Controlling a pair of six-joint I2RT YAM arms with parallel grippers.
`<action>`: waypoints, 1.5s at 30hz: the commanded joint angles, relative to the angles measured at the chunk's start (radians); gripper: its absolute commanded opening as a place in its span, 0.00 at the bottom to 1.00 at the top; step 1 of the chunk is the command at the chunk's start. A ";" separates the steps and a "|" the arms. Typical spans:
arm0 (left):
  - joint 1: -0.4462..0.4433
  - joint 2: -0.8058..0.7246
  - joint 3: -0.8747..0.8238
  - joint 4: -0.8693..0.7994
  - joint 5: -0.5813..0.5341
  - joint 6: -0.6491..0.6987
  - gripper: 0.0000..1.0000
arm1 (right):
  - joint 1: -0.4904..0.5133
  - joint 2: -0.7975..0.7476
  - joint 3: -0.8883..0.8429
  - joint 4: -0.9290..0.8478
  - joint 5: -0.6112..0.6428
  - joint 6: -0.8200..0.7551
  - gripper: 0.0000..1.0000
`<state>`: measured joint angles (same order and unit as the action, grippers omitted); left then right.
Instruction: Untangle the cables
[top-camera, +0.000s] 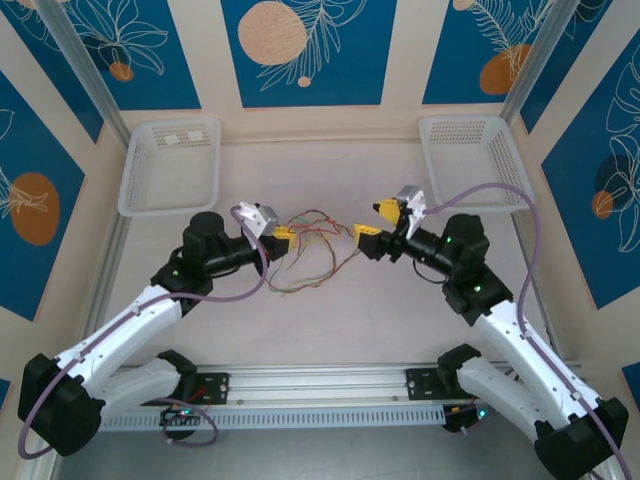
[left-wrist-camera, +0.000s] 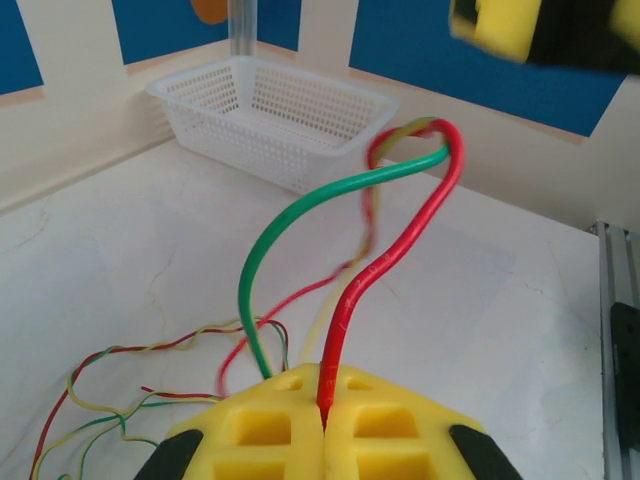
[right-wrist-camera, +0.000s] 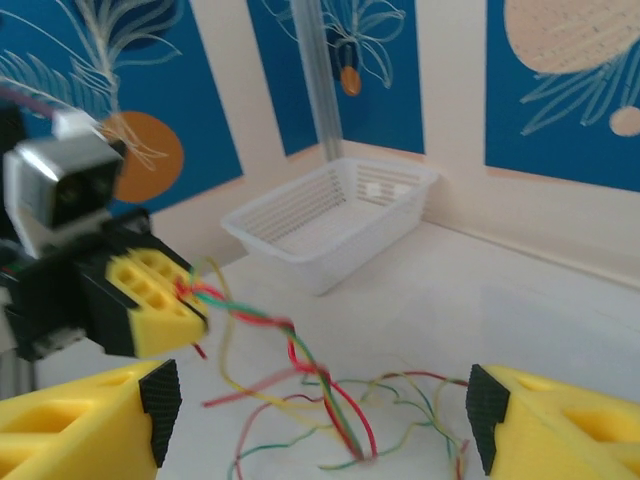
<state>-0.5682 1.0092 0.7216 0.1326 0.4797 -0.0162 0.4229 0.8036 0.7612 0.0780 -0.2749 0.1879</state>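
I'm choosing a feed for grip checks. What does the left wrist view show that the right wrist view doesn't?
Left wrist: the left gripper shut on red and green cables that loop upward, seen close, plus a rail at the table edge. Right wrist: the right gripper plainly open, fingers wide apart, and the left gripper's camera, with a twisted strand running down from that gripper. Both: loose cables on the pale table and a white basket by the wall.
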 joint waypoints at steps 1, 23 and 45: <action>-0.013 -0.022 0.006 0.060 0.006 0.004 0.00 | -0.012 0.027 0.054 -0.052 -0.282 0.056 0.77; -0.274 0.066 0.126 -0.203 -0.383 0.449 0.00 | 0.027 0.648 0.909 -1.059 -0.343 0.046 0.66; -0.292 0.046 0.116 -0.184 -0.405 0.459 0.00 | 0.104 0.867 0.833 -1.175 -0.397 -0.103 0.37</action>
<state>-0.8478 1.0687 0.8127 -0.0685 0.0834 0.4290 0.5175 1.6741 1.6001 -1.0531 -0.6140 0.1158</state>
